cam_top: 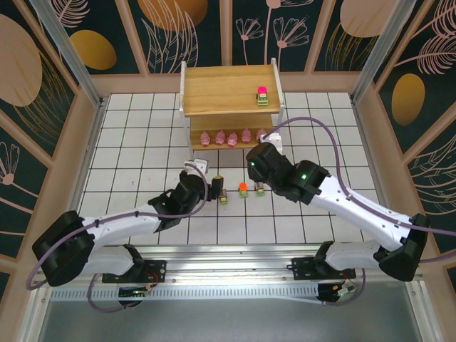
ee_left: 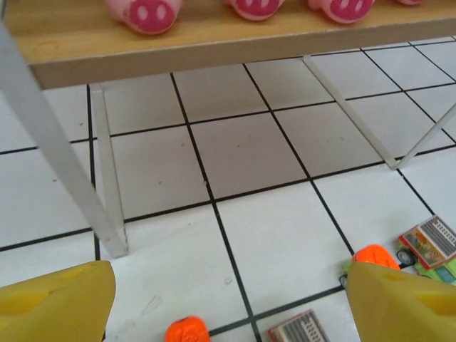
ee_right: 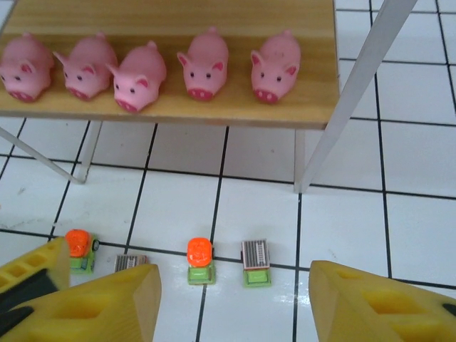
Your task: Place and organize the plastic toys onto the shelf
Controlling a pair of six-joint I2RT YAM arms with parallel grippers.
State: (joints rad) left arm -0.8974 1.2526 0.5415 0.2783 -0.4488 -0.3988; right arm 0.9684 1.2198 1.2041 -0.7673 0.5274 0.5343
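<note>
Plastic toys [cam_top: 231,137] are found partly sorted: five pink pigs [ee_right: 203,64] stand in a row along the lower tier of the shelf [cam_top: 214,89], snouts facing outward, and one magenta-topped vehicle [cam_top: 261,95] sits on the upper tier towards its right end. Four loose vehicles [ee_right: 200,260], two orange-topped and two grey-topped, stand on the table [cam_top: 142,142] just in front of the shelf, in a loose line. The left gripper [ee_left: 229,285] hangs low in front of the shelf over the left end of that line, jaws spread wide and holding nothing. The right gripper [ee_right: 235,274] hovers in front of the shelf above the right-hand pair, jaws likewise parted and empty. In my judgement the step in hand is a pick-up of one loose vehicle. It should go best with one toy centred squarely between the fingers, clear of its neighbour, and gripped across its blocky sides. The lift must clear the front edge of the upper tier, and the toy belongs beside the magenta-topped vehicle, in line with it.
</note>
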